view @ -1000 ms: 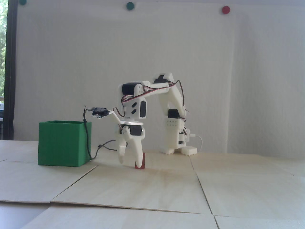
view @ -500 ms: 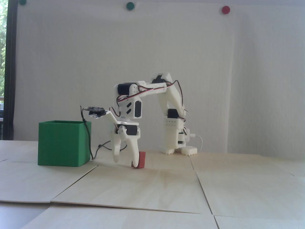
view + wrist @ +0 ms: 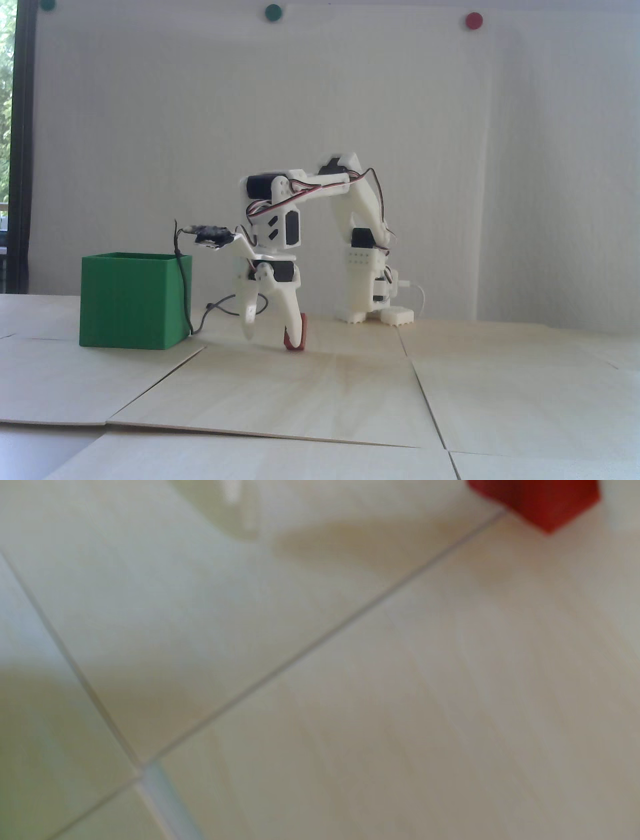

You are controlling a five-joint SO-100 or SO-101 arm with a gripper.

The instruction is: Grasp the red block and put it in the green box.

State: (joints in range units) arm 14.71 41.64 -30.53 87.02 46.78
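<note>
Pale wooden tabletop (image 3: 350, 390): gripper (image 3: 270, 335) part open; red block (image 3: 299, 336) touches one fingertip; no legible writing.

Worktop (image 3: 320, 390) right of the green box (image 3: 130, 305) lay bare up to the jaws; a black cable (image 3: 184, 295) hung down the box's right wall.
</note>
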